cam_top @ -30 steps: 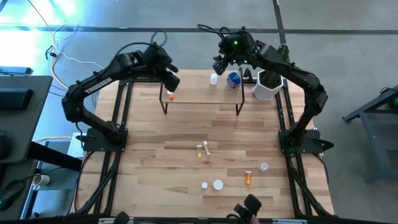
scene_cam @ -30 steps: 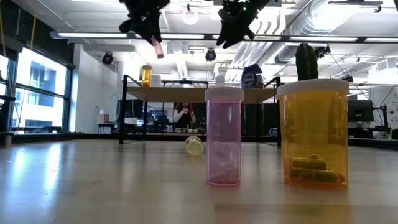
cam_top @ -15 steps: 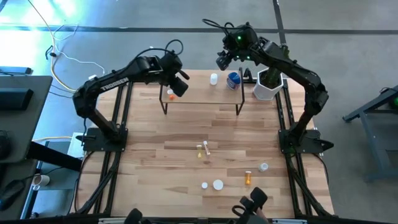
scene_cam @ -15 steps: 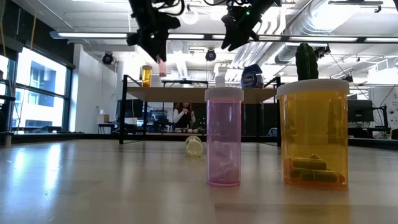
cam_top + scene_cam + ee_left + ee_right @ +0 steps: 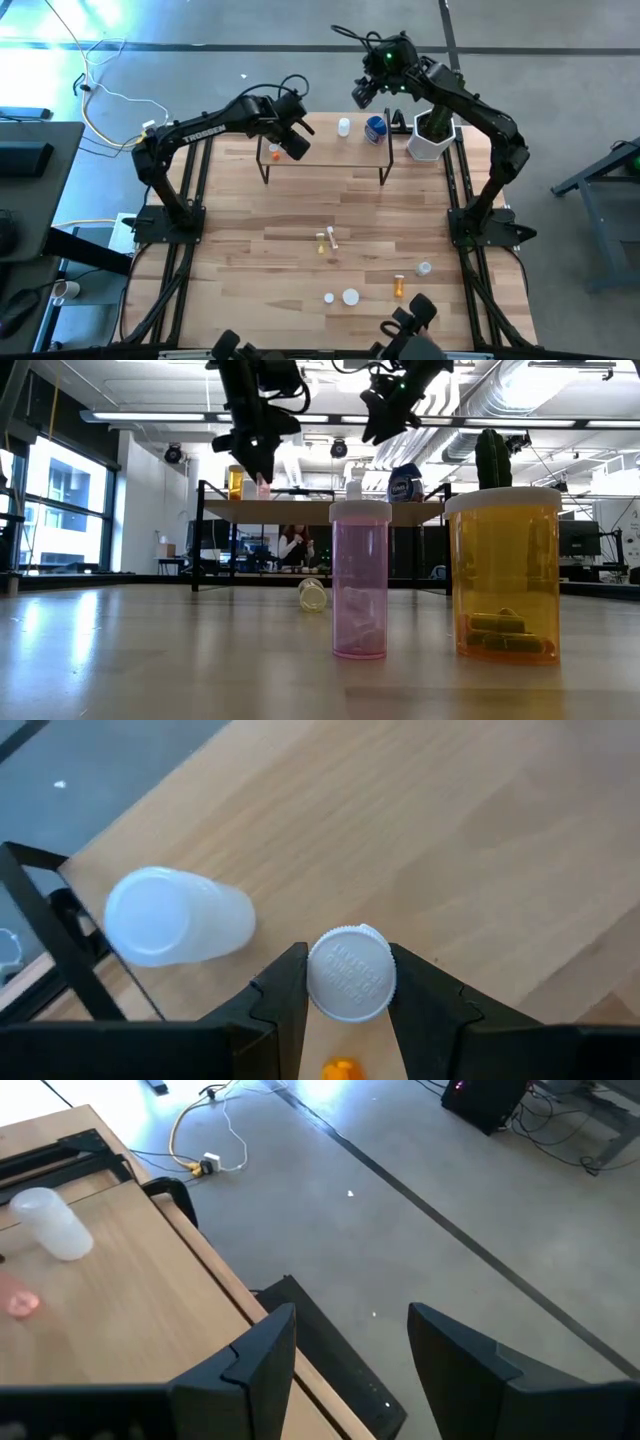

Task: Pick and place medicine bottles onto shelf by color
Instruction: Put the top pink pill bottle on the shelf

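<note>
I log: left gripper (image 5: 347, 988) clamped on white-capped bottle (image 5: 350, 973) over shelf (image 5: 325, 150); right gripper (image 5: 345, 1342) apart, empty.

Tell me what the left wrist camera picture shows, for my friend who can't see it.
Two dark fingers of the left gripper squeeze a small bottle with a white ribbed cap, seen from above over the light-wood shelf. A clear bottle with a white cap stands on the shelf nearby, apart from the held one.

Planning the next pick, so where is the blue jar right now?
In the high view the blue jar stands on the shelf at its right end, between a small white bottle and the white plant pot.
</note>
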